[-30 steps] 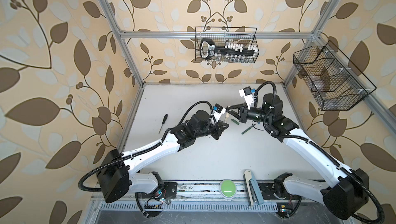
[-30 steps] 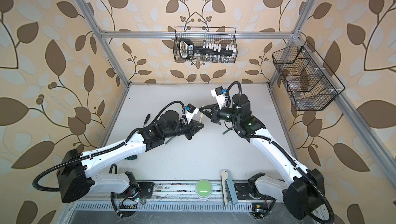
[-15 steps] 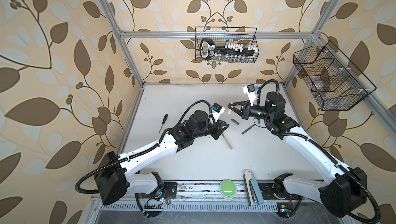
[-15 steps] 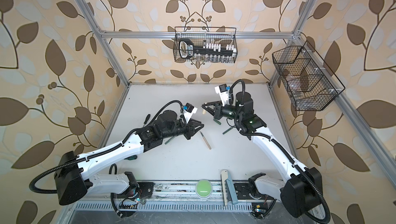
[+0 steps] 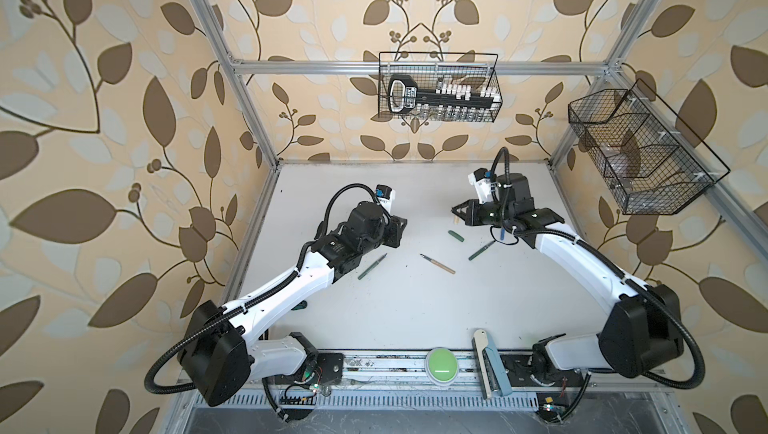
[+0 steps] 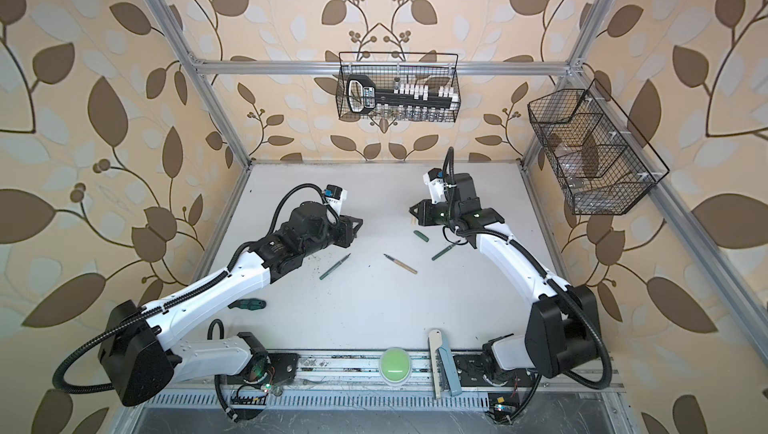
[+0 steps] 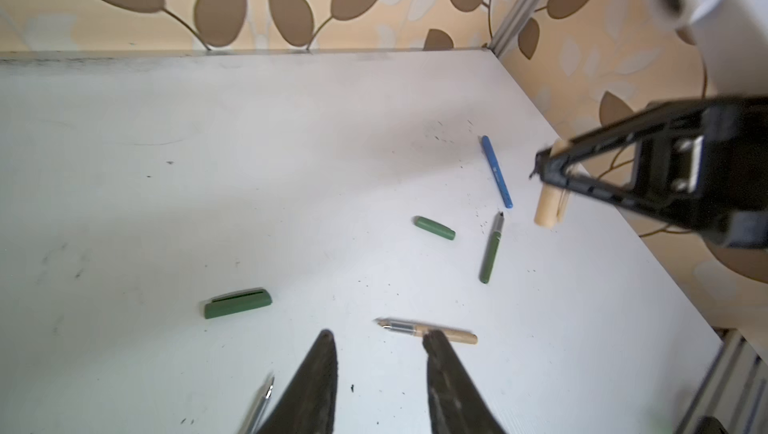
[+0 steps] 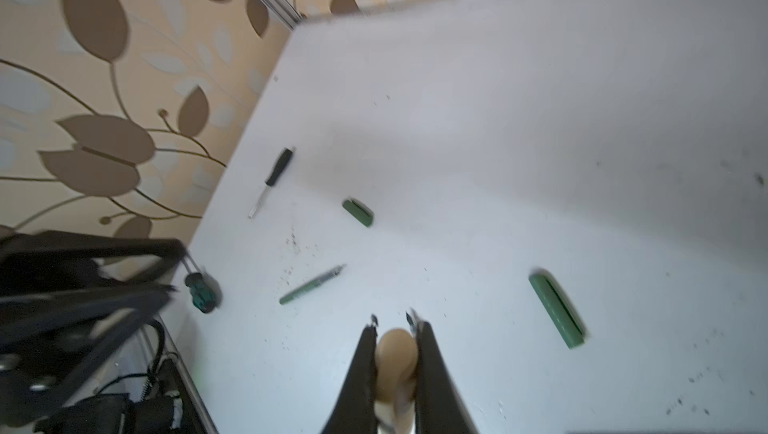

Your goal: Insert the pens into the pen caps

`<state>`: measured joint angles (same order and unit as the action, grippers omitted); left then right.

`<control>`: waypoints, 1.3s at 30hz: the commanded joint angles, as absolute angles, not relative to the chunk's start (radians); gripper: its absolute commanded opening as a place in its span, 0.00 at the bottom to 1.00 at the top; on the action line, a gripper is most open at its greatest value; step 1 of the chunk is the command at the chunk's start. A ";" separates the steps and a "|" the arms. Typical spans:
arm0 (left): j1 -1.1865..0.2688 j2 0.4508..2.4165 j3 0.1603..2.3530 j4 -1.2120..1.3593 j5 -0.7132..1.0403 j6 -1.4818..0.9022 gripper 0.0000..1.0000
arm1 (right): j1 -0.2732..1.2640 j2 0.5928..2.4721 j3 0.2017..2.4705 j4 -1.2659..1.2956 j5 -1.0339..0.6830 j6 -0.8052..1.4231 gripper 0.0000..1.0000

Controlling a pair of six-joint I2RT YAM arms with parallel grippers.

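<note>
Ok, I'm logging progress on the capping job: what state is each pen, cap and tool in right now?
left tool, open, empty.
right tool, shut on beige cap.
beige pen, uncapped, lying loose.
green pens, both uncapped, lying loose.
green caps, both lying loose.
blue pen, lying loose; capped or not, unclear.

Left pen (image 5: pixel 372 266), middle pen (image 5: pixel 437 263), right pen (image 5: pixel 481 251) in a row on the table (image 5: pixel 415 320); cap (image 5: pixel 456 235) behind them

No legible writing — the basket label (image 5: pixel 409 97) too small
</note>
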<state>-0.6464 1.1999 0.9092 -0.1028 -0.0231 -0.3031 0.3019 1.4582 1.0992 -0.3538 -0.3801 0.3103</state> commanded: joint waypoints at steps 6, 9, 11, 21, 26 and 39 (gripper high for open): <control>-0.652 1.094 0.855 -0.120 -0.082 -0.328 0.40 | 0.387 1.802 1.225 -0.660 -0.151 0.123 0.01; -0.652 1.082 0.845 -0.138 -0.089 -0.334 0.40 | 0.405 1.881 1.279 -0.675 -0.098 0.090 0.02; -0.652 1.068 0.838 -0.146 -0.096 -0.337 0.40 | 0.407 1.915 1.304 -0.685 -0.069 0.079 0.01; -0.652 1.024 0.808 -0.140 -0.119 -0.332 0.42 | 0.416 2.005 1.374 -0.738 -0.016 0.020 0.25; -0.652 1.028 0.806 -0.138 -0.119 -0.332 0.43 | 0.422 1.984 1.377 -0.732 0.002 0.020 0.35; -0.652 0.965 0.785 -0.169 -0.178 -0.332 0.63 | 0.532 1.890 1.472 -0.753 0.022 -0.082 0.55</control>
<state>-0.6483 1.0023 0.7948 -0.1665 -0.1291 -0.3248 0.5018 1.9022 1.4425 -0.7273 0.0269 -0.0200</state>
